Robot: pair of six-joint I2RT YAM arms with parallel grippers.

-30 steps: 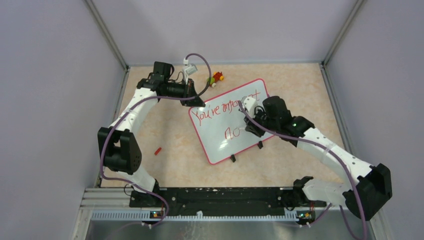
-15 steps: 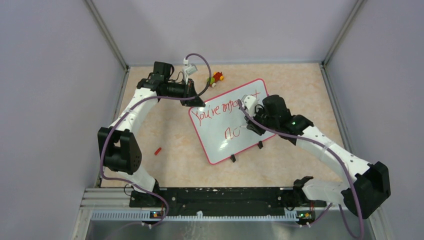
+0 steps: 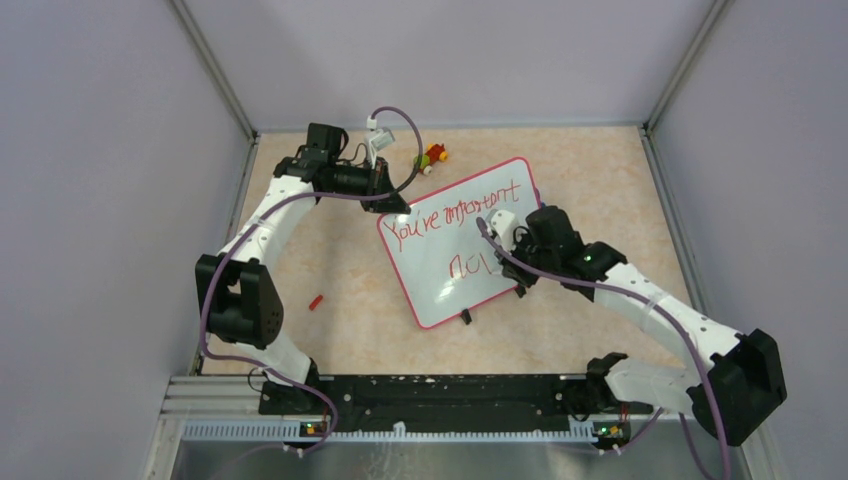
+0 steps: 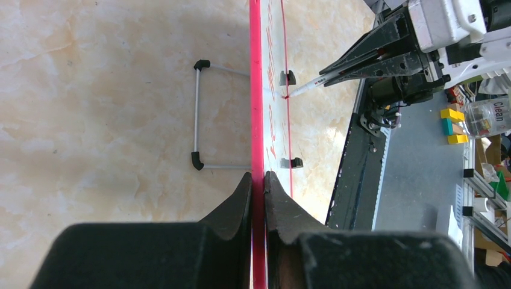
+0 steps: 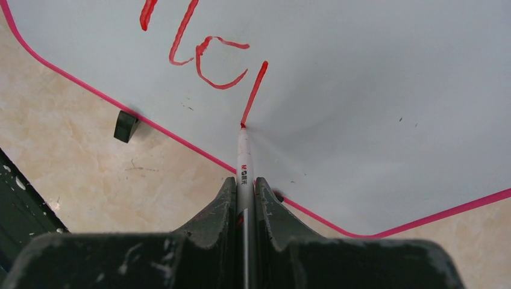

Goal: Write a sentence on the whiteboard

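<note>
1. The step in hand looks like the last letter of the short second-line word. The right gripper (image 5: 244, 180) is pressed together on a white marker (image 5: 243, 156). The marker's tip touches the whiteboard (image 3: 428, 288) at the lower end of a short slanted red stroke (image 5: 254, 90).
2. The left gripper (image 4: 258, 177) pinches the board's pink-red rim edge-on, at the corner that lies upper left in the top view. It is probably steadying the board against the push of the pen.
3. The next move likely calls for drawing the rest of that letter with the tip kept lightly on the surface. The pen is already near the lower rim, so there is little room to run downward. The left hold should not slacken, or the board may slide under the stroke.
4. The whiteboard stands tilted on the beige worktop (image 3: 340, 330), a little right of centre in the top view. It is turned slantwise, with two black clips (image 3: 466, 316) along its lower edge.
5. The board is glossy white with rounded corners. The sentence (image 3: 452, 218) is thin, red and slanted, and its upper line reads "You're important". The word beneath shows two letters and the new stroke, and what it will spell I cannot yet tell.
</note>
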